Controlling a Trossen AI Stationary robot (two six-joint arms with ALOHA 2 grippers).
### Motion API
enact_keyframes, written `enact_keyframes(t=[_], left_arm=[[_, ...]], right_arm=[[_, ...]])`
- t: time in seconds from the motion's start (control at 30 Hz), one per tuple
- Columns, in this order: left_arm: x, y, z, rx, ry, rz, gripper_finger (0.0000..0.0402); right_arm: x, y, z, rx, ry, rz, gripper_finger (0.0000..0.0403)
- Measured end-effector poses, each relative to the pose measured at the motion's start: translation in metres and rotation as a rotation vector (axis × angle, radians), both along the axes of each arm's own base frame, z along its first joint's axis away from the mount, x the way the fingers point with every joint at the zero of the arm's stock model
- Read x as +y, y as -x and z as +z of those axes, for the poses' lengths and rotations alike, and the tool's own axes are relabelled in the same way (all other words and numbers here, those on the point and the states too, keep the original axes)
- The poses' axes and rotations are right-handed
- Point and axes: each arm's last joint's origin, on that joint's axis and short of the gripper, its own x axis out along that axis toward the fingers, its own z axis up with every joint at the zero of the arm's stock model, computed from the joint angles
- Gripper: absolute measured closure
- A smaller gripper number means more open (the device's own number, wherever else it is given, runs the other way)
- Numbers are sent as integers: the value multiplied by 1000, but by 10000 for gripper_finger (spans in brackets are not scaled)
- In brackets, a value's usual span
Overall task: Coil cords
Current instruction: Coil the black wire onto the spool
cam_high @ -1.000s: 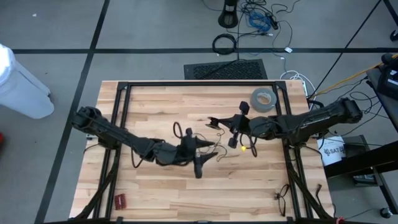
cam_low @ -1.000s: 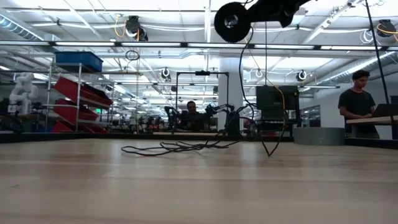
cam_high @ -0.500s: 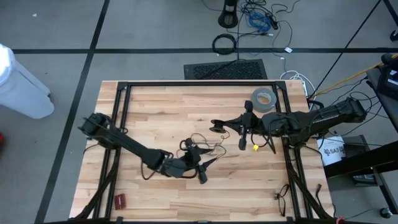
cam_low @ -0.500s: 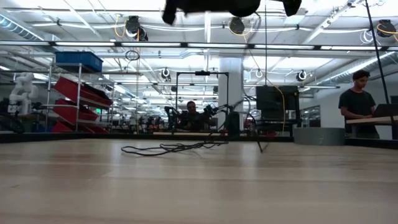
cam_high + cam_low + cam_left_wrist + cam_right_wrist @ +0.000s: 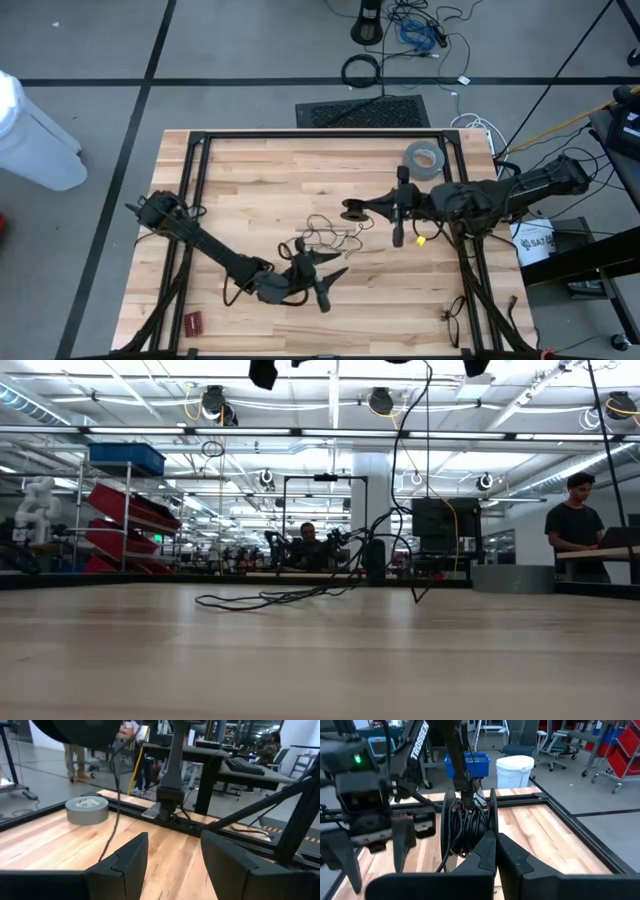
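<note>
The thin black cord lies as a loose tangle [image 5: 327, 236] on the wooden table [image 5: 250, 180] and shows low on the tabletop [image 5: 265, 598]. One strand [image 5: 398, 470] climbs out of the low view's top. Part of the cord is wound on a black reel [image 5: 469, 825], which hangs over the table's middle [image 5: 353, 210] with my right gripper [image 5: 368, 208] shut on it. My left gripper [image 5: 336, 272] hovers open nearer the front edge, beside the tangle. Its fingers [image 5: 127, 862] have nothing between them. My right gripper meets the reel at the lower rim of one flange [image 5: 492, 822], pinched between its two shut fingers [image 5: 487, 851]. It comes roughly level from the table's right side. The reel is lifted clear of the table, its flanges upright, with cord trailing down slack to the tangle.
A grey tape roll [image 5: 423, 158] lies at the far right, also in the left wrist view [image 5: 87, 810]. Black frame rails [image 5: 195, 170] run along the table's sides and back. A small red object [image 5: 192, 322] sits near the front left corner. A person [image 5: 575, 520] stands beyond the table.
My left gripper has sunk and gone toward the table's near edge, past the tangle. My right gripper has risen with the reel and drawn back a little toward the right edge. The reel has left the top of the low view, and the loose cord has shifted slightly.
</note>
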Motion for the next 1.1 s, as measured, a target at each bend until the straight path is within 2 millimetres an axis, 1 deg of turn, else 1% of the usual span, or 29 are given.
enact_keyframes(t=[0.1,0.27,0.4,0.53,0.73,0.9,1.0,1.1], left_arm=[[6,-3,-2,18,-16,16,212],[27,-14,-1,22,-41,13,212],[45,-22,-5,66,-84,35,212],[58,-28,-6,76,-100,11,212],[63,-33,-6,71,-93,-156,212],[63,-33,-6,74,-99,-160,215],[63,-33,-6,78,-101,-161,233],[65,-34,-7,82,-100,-155,261]], right_arm=[[0,2,2,-14,-3,1,403],[0,3,3,-16,-3,24,403],[1,3,3,-14,6,62,403],[0,6,6,-23,3,82,403],[0,9,8,-38,-3,103,403],[0,10,9,-39,-4,103,403],[0,10,9,-40,-3,103,403],[0,10,9,-39,2,104,403]])
